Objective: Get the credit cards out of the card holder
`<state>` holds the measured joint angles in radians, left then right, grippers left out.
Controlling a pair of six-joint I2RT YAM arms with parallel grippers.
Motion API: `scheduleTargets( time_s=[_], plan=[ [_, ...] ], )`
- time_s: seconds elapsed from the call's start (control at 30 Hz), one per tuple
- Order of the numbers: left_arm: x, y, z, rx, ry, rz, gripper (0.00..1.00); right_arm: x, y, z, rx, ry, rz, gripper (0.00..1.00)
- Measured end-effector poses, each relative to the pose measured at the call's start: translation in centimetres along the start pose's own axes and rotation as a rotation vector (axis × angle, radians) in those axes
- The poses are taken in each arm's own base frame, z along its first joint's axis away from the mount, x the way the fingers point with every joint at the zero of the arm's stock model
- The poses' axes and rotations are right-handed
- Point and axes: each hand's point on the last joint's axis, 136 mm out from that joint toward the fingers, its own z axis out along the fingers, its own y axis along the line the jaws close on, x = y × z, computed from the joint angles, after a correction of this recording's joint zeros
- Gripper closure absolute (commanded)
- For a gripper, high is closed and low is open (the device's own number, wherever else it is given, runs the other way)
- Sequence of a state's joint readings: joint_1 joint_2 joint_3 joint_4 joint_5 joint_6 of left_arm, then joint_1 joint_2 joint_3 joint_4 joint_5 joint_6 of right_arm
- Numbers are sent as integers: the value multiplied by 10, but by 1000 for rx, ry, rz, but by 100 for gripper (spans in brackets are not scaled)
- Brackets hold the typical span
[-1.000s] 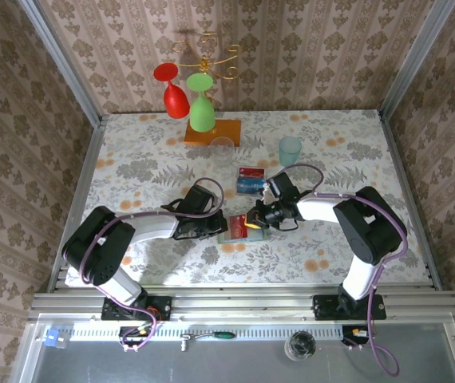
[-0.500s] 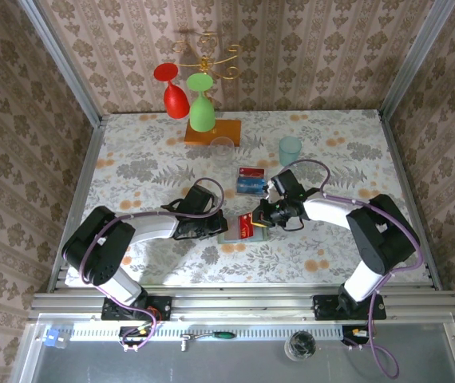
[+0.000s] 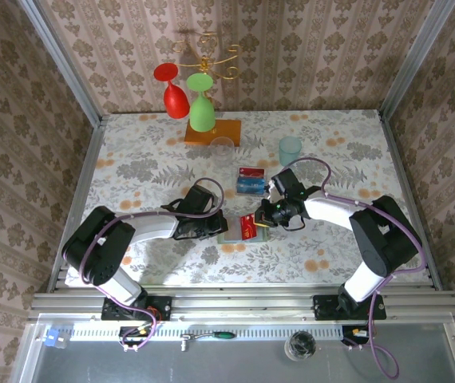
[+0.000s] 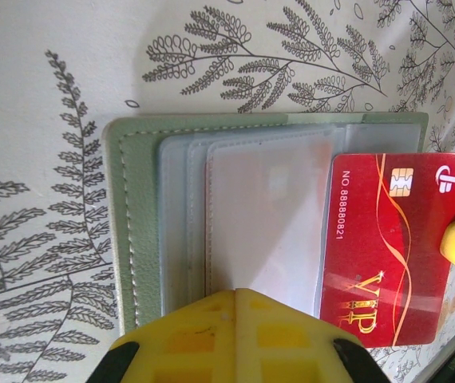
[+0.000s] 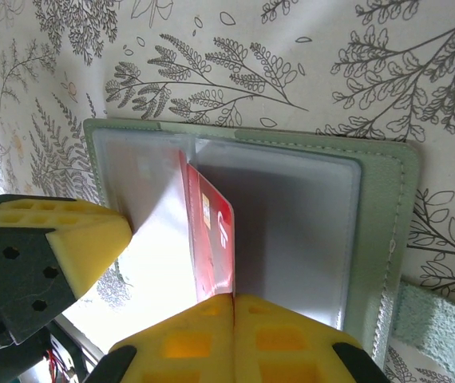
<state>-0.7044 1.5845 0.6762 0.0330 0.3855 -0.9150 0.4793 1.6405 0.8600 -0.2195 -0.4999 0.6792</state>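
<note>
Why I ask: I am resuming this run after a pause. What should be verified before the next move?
1. Right gripper has the red card: ok, its fingertips are shut on the card's edge.
2. Left gripper steadies the card holder: ok, its closed fingertips sit on the holder's near edge.
3. Red card is free of the clear sleeve: not ok, one end sits inside it.
4. Cards already out are away from the pull: ok, the blue card and second red card lie on the table apart from the holder.
5. No other cards left inside: cannot tell, the sleeves are cloudy.
</note>
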Motion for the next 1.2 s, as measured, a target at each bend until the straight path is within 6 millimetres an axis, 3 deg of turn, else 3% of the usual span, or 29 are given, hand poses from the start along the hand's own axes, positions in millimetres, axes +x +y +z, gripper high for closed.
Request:
scheduleTargets(
  time_s=[0.47, 0.83, 1.2],
  plan=[
    [-3, 2, -2, 1, -5, -9, 100, -4, 5, -4, 22, -1, -24, 94],
    [0, 2, -2, 9, -2, -7, 100, 1, 15, 6, 41, 15, -50, 85],
    [0, 2, -2, 11, -3, -6, 100, 9, 15, 12, 59, 41, -48, 89]
  ],
)
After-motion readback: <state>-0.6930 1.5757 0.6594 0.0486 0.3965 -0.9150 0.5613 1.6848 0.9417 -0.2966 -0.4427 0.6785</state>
